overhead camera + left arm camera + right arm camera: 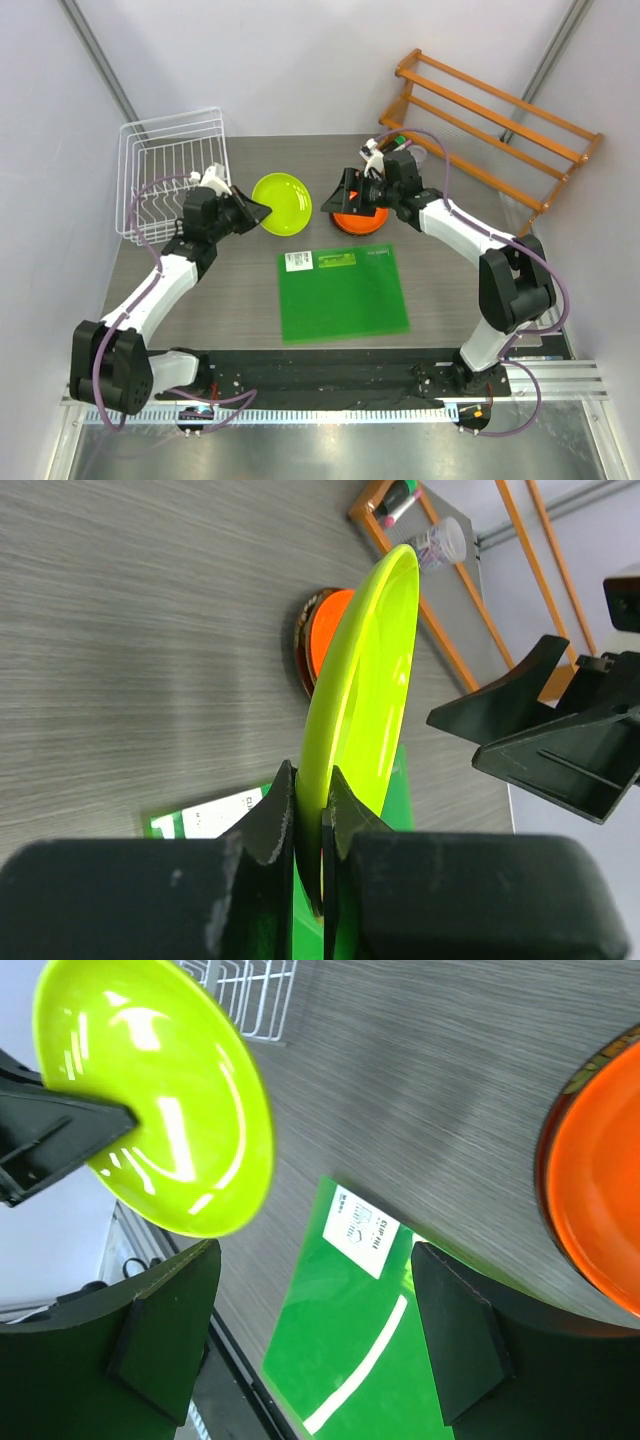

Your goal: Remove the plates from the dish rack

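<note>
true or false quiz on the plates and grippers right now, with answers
1. The left gripper is shut on the lime green plate. True.
2. The right gripper holds the orange plate. False: its jaws are open and empty, and the orange plate lies below it.
3. The orange plate sits on a dark-rimmed plate. True.
4. Plates stand in the dish rack. False: the top view shows none in it.
5. The lime green plate lies on the green mat. False: the left gripper holds it beyond the mat's far edge.
</note>
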You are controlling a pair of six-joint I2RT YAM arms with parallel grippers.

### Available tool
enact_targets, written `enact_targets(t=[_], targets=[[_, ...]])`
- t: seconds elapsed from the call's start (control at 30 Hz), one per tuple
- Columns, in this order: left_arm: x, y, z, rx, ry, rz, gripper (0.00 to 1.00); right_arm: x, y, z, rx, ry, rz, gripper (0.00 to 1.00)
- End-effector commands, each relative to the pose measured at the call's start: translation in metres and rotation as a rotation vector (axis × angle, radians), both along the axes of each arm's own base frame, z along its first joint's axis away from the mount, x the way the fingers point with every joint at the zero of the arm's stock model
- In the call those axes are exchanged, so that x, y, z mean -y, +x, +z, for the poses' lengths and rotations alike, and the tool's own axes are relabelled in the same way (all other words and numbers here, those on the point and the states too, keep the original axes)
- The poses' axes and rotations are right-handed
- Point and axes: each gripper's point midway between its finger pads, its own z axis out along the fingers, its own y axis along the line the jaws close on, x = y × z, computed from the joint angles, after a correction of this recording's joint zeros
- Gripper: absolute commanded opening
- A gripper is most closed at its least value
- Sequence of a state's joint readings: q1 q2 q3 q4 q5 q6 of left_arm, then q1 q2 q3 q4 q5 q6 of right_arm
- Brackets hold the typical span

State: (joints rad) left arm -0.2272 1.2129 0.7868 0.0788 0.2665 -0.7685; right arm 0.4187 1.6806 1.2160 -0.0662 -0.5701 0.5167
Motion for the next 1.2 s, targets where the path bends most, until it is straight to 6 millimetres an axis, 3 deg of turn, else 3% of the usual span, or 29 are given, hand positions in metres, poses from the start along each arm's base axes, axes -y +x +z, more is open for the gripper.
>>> enact_targets(t=[0.0,0.3,0.5,0.57,0.63,0.67,0.7,0.73,0.8,0.97,1.03,1.07,1.13,1.17], targets=[[0.018,0.012,0.038,0.116,-0.044,-0.03,0.0,-0.019,0.007,0.026,0.066,0.08,0.046,0.83],[0.053,0.009,0.039,0.118,-0.098,-0.13,0.0,-0.035,0.011,0.016,0.037,0.138,0.092,0.79],[0.066,0.007,0.033,0.105,-0.111,-0.183,0.0,-0.041,0.013,0.014,0.046,0.163,0.121,0.38],[0.066,0.007,0.028,0.091,-0.11,-0.188,0.01,-0.04,0.014,0.014,0.051,0.165,0.11,0.16],[0.062,0.009,0.022,0.075,-0.089,-0.164,0.19,-0.033,0.019,0.01,0.05,0.14,0.063,0.01],[0.06,0.01,0.018,0.067,-0.075,-0.149,0.25,-0.026,0.024,0.008,0.053,0.124,0.029,0.01],[0.057,0.011,0.017,0.072,-0.053,-0.141,0.48,-0.02,0.028,0.004,0.057,0.102,0.005,0.01],[0.053,0.01,0.013,0.057,-0.03,-0.128,0.58,-0.013,0.033,0.005,0.069,0.08,-0.033,0.01],[0.042,0.015,0.011,0.056,0.027,-0.072,0.71,0.009,0.043,-0.003,0.047,0.039,-0.1,0.01],[0.004,0.016,0.007,0.06,0.195,0.067,0.8,0.07,0.069,-0.025,0.003,-0.032,-0.272,0.01],[-0.006,0.013,0.005,0.059,0.235,0.104,0.81,0.082,0.079,-0.027,0.007,-0.052,-0.307,0.01],[-0.012,0.012,0.009,0.079,0.259,0.115,0.92,0.093,0.079,-0.039,-0.027,-0.101,-0.334,0.01],[-0.024,0.01,0.002,0.074,0.311,0.158,0.93,0.104,0.086,-0.05,-0.051,-0.152,-0.355,0.01],[-0.029,0.01,-0.001,0.079,0.348,0.162,0.99,0.108,0.089,-0.053,-0.047,-0.176,-0.368,0.01]])
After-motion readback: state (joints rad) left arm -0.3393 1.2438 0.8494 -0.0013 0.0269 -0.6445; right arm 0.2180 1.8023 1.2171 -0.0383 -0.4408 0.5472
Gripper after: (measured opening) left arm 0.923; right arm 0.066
